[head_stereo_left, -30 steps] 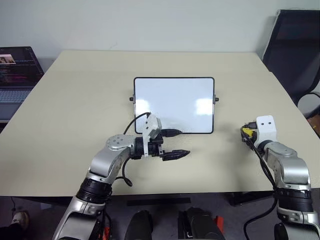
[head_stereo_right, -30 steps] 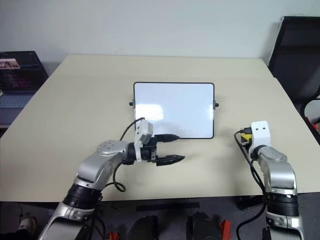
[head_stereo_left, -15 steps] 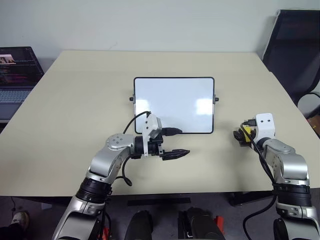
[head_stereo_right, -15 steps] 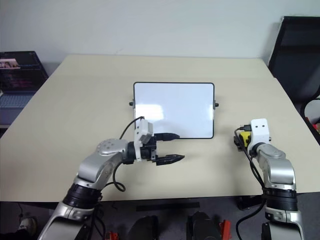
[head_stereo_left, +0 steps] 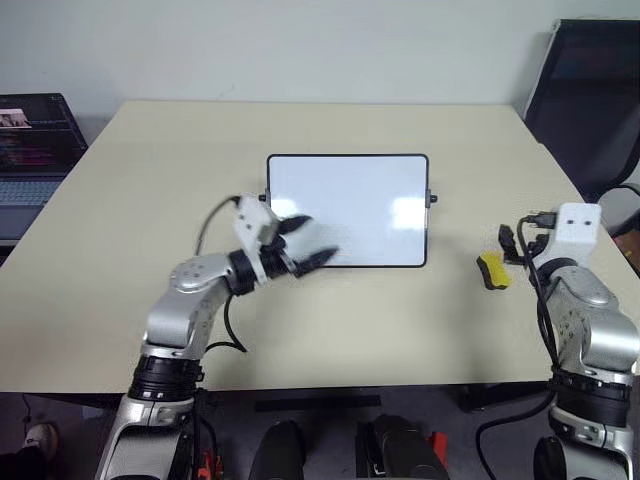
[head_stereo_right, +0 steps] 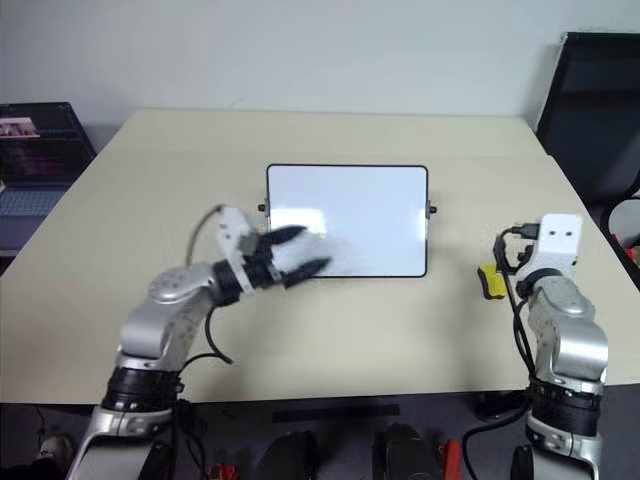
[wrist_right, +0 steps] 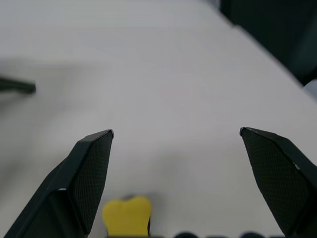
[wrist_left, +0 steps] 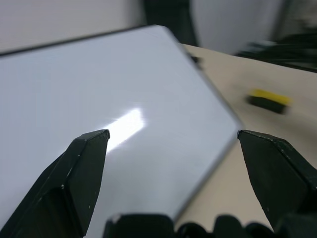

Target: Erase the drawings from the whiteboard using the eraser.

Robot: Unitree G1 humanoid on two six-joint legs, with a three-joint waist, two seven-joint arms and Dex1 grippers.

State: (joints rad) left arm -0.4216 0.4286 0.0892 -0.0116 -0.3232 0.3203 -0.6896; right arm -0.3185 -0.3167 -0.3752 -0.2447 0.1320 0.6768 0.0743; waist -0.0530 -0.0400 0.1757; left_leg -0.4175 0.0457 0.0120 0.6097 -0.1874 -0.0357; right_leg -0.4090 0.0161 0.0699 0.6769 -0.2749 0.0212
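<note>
left hand (wrist_left: 171, 139): fingers spread, arm bent inward | right hand (wrist_right: 176, 136): fingers spread, raised

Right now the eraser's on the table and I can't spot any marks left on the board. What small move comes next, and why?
Probably just ease both arms back. The whiteboard looks clean, with no drawings visible on it. The eraser lies on the table to the board's right, clear of the open right gripper. The left gripper, also open, hangs over the board's near left corner, holding nothing.
</note>
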